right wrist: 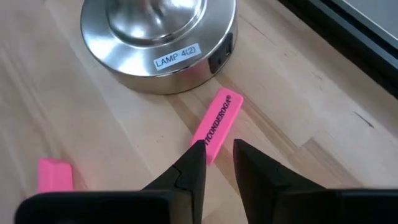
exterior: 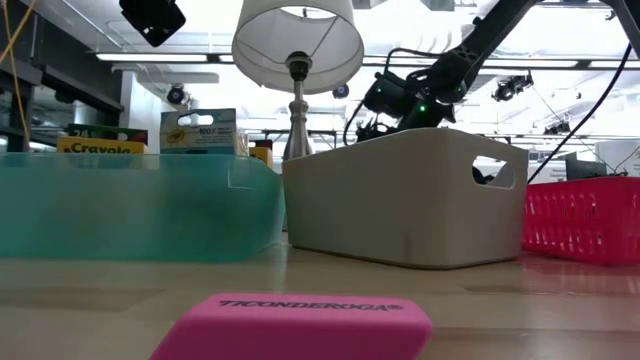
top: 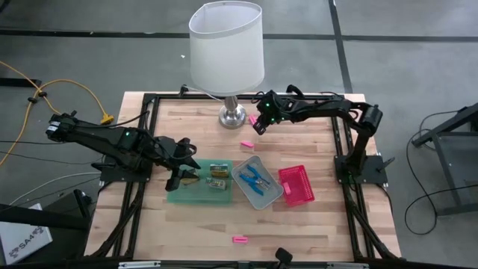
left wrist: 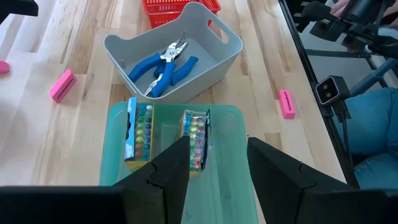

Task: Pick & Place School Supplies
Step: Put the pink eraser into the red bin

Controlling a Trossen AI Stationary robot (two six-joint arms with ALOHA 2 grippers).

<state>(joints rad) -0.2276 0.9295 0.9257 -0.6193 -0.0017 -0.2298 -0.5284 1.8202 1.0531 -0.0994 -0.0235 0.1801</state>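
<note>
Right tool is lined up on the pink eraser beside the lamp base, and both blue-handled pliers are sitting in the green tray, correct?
Not quite. The two blue-handled pliers lie in the grey plastic bin, not the translucent green tray, which holds the small crayon packs; the left wrist view shows it. The right tool is indeed lined up on the pink rectangular eraser beside the silver lamp base.

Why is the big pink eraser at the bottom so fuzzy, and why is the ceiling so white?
Low view: the pink eraser sits very close to the camera, so its edges blur, though its print stays readable; the ceiling lights behind the lamp shade glare to plain white. High view: lighting is even, shadows soft.
</note>
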